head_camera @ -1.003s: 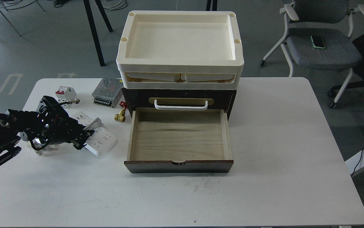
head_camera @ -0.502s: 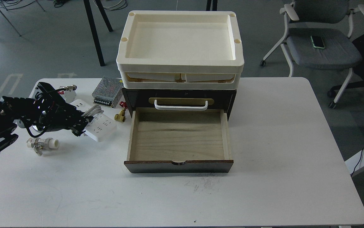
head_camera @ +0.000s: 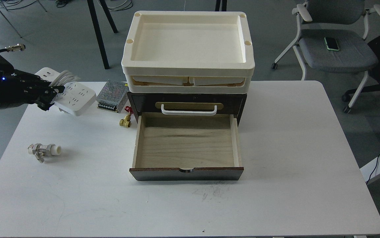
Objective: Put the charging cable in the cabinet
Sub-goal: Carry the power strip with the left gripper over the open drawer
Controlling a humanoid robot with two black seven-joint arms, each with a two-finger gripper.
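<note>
The charging cable (head_camera: 74, 96) is a flat white power strip with a thick white cord coiled around its middle. My left gripper (head_camera: 51, 94) is shut on its left part and holds it in the air above the table's far left. The cabinet (head_camera: 186, 102) is a dark brown drawer unit at the table's middle. Its lower drawer (head_camera: 186, 145) is pulled out, with a bare pale wood floor. A white bar handle (head_camera: 189, 110) sits on the upper drawer front. My right gripper is out of view.
Two stacked cream trays (head_camera: 188, 69) sit on the cabinet. A perforated metal box (head_camera: 112, 96) and a brass valve (head_camera: 125, 121) lie left of the cabinet. A small metal and white valve (head_camera: 43, 151) lies at the table's left. An office chair (head_camera: 335, 49) stands at back right.
My left gripper has lifted the charging cable off the table and moved it up and back to the left. The small valve under the arm is now uncovered.
</note>
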